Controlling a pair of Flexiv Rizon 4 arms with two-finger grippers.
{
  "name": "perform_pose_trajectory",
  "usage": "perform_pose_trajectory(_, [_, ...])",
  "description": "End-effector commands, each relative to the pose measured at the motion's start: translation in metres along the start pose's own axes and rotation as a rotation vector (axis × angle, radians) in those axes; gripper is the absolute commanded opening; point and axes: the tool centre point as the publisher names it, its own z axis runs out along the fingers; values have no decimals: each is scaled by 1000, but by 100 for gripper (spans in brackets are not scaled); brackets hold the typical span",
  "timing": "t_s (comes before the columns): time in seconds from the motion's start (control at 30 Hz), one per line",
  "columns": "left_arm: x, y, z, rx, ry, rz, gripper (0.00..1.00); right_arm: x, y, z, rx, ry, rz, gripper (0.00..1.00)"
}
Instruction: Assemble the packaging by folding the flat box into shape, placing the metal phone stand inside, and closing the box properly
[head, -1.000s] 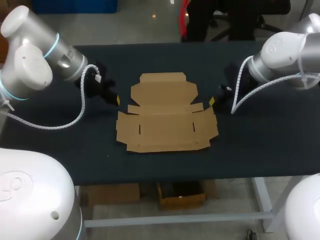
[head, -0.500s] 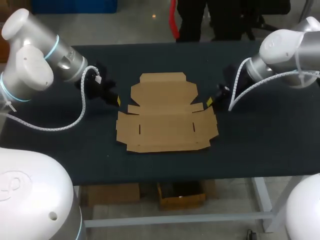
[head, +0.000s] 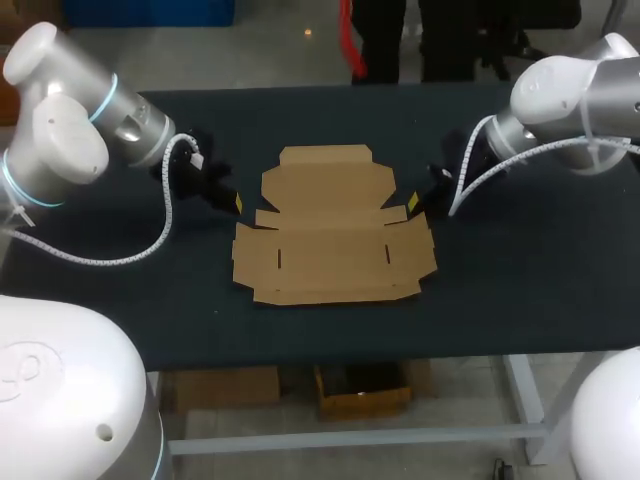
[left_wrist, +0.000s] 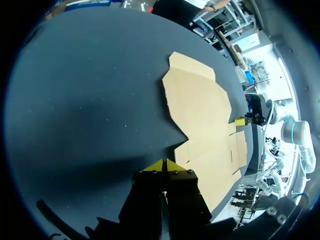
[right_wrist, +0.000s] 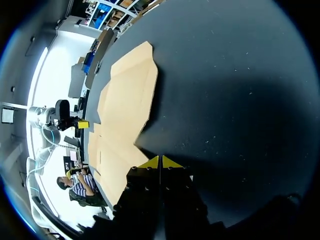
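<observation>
head view: the flat cardboard box (head: 330, 235) lies unfolded between the left gripper (head: 233, 201) and the right gripper (head: 414, 204), just ahead of each. both grippers are pressed together, holding nothing. likely fault: closed tips push the loose sheet across the table (head: 520, 275) instead of raising a flap.

The flat box (head: 330, 230) lies spread out in the middle of our table (head: 520, 290), flat and low, so we can pass above it. Broad dark tabletop runs along its near and far edges. Our left gripper (head: 235, 201) and right gripper (head: 413, 203), fingers pressed together, crowd its side notches.
</observation>
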Motion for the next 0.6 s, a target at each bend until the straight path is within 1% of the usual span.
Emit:
perform_pose_trajectory(0.03, [-1,-2,2,-6,6,1,0,-2,-6,2,-18,9,1,0])
perform_pose_trajectory(0.33, [-1,-4,7,-20,18,11,0,-3,-9,4,-27,24,11,0])
perform_pose_trajectory(0.6, [-1,-6,12,-34,28,23,0,-3,-7,7,-27,35,12,0])
